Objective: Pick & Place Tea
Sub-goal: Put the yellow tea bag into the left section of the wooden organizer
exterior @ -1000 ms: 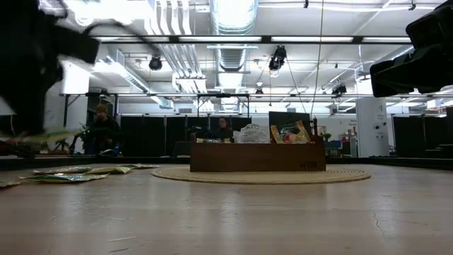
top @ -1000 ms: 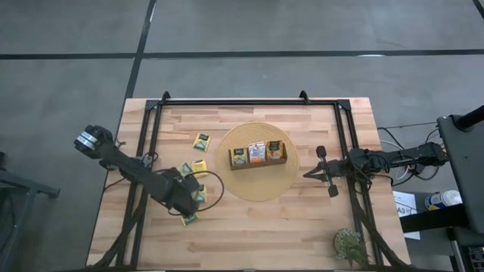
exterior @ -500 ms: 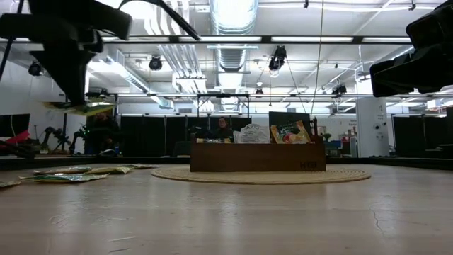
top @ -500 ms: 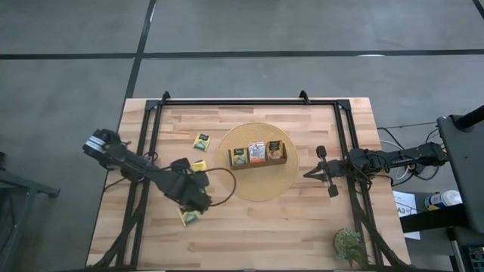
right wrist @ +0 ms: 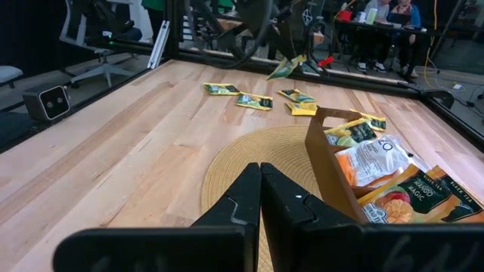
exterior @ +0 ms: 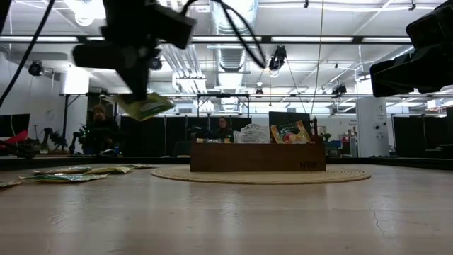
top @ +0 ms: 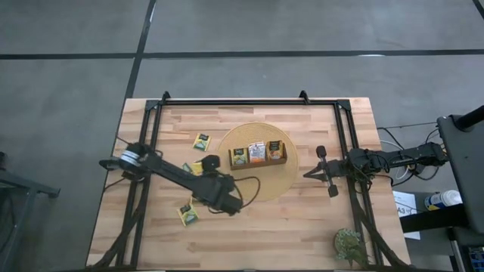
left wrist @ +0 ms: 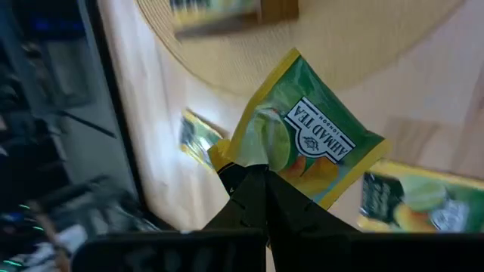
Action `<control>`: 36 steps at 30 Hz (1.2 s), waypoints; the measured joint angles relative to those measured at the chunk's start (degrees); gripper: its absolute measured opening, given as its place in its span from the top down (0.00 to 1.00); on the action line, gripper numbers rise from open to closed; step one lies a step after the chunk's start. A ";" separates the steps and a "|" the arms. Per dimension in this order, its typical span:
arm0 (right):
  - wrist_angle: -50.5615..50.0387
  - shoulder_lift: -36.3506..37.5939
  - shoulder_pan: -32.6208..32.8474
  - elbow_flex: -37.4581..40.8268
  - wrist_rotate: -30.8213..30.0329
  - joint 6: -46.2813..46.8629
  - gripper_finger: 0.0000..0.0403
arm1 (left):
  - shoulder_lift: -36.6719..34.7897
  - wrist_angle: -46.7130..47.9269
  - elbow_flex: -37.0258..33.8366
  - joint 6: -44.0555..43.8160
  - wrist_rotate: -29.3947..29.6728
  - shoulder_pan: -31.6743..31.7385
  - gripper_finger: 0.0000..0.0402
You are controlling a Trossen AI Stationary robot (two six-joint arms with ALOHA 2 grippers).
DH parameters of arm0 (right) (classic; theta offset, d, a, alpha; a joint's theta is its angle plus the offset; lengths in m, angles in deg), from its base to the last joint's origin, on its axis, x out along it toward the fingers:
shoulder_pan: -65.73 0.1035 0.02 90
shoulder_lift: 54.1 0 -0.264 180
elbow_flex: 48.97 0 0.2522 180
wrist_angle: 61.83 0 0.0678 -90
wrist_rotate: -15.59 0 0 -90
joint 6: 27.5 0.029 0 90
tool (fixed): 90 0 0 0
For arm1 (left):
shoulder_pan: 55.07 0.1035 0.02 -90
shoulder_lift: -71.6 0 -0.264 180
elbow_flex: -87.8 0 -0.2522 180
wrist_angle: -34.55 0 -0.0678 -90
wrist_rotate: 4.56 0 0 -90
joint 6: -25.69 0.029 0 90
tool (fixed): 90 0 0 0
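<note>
Low in the left wrist view, the left hand [left wrist: 253,177] is clamping a corner of a yellow-green tea packet [left wrist: 306,143], lifting it clear of the tabletop [top: 302,219] just left of the round mat [top: 257,189]. Further packets [top: 189,214] are lying at the high view's lower left. Beyond, the wooden tray [top: 258,162] is sitting mid-mat. At right, the right hand [top: 324,172] is waiting, fingers together.

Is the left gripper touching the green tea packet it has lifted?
Touching. The left wrist view shows the left gripper shut on a corner of the green tea packet; the low view shows that packet hanging clear of the table.
</note>
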 joint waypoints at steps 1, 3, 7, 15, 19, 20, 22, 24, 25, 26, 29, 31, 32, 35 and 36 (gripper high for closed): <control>0.01 0.00 0.00 0.00 0.00 0.05 0.98 | 1.37 0.51 2.03 1.43 0.90 0.20 1.00; 0.00 0.00 0.00 0.00 0.00 0.06 0.98 | 3.91 0.55 5.72 4.52 2.53 0.59 1.00; -0.01 0.00 0.00 0.00 0.01 0.06 0.98 | 8.15 0.79 11.93 10.80 7.50 0.95 1.00; 0.01 0.00 0.00 0.00 0.02 0.08 0.98 | 14.43 0.87 19.08 24.33 18.46 1.46 1.00; -0.02 -0.02 0.00 0.00 0.00 0.06 0.98 | 16.52 0.89 20.20 29.36 21.47 2.62 1.00; 0.01 -0.02 0.00 0.00 0.01 -0.01 0.98 | 16.96 0.88 20.18 30.39 22.29 3.04 1.00; 0.01 -0.02 0.01 0.00 0.01 0.09 0.98 | 17.74 0.76 19.99 32.87 23.83 3.89 1.00; 0.00 -0.02 0.00 0.00 0.00 0.00 0.98 | 18.35 0.65 19.92 34.72 25.20 4.76 1.00; 0.00 0.00 0.00 0.00 0.02 0.01 0.98 | 18.68 0.56 19.91 35.52 25.76 5.23 1.00; 0.01 0.00 0.00 0.00 0.00 0.10 0.98 | 18.88 0.51 19.91 36.24 26.60 5.67 1.00; -0.01 0.00 0.00 0.00 0.01 0.03 0.98 | 19.11 0.19 19.91 37.64 27.87 7.05 1.00; -0.01 0.00 0.00 0.00 0.02 0.09 0.98 | 19.11 -0.20 19.91 38.18 27.89 7.88 1.00; -0.02 -0.03 0.00 0.00 0.00 -0.01 0.98 | 19.11 -0.16 19.91 38.25 27.82 8.24 1.00; 0.00 -0.07 0.00 -0.01 0.00 0.07 0.98 | 19.11 -0.18 19.91 38.54 27.12 9.08 1.00; -0.02 -0.07 0.00 0.00 0.00 -0.01 0.98 | 19.11 -0.19 19.91 38.74 27.14 9.22 1.00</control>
